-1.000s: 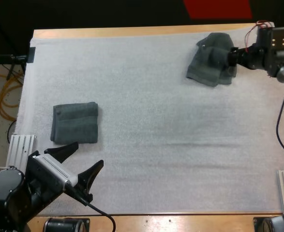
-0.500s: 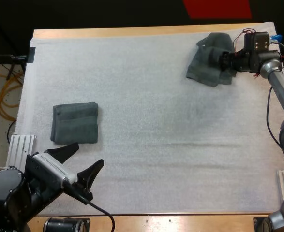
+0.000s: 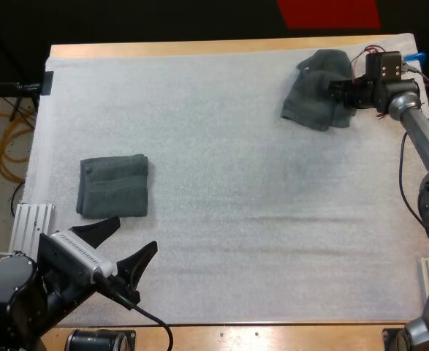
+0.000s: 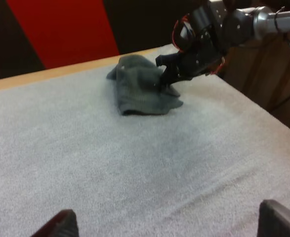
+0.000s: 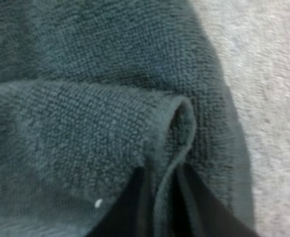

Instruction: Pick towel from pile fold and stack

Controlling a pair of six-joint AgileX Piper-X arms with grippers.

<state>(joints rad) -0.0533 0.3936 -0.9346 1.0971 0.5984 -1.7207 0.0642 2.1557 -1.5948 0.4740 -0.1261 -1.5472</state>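
Starting at the left: the left gripper [image 3: 135, 232] hangs over the near left corner of the white mat [image 3: 236, 183]. Its two black fingers [image 3: 101, 227] are spread wide with nothing between them, just bare mat underneath. Just beyond it, a bit further up the left side of the mat, sits the folded towel [image 3: 113, 186]. It's a neat dark grey-green rectangle lying flat, clear of the fingers and not touching anything else.

The middle of the mat is plain white foam, with the wooden table [image 3: 199, 48] showing as a strip along the far edge.

Over at the far right corner is the crumpled towel [image 3: 316, 91], bunched up in a lumpy heap with one side humped higher than the rest (same dark grey-green as the folded one). It's well apart from the folded towel, pretty much diagonally across the mat.

The right gripper [image 3: 343, 91] is right at that heap's right-hand edge, reaching in low from the right side. In the right wrist view its fingers [image 5: 127, 197] are closed onto a raised fold of the terry cloth, pinching it from both sides, and the fold curls up between them.
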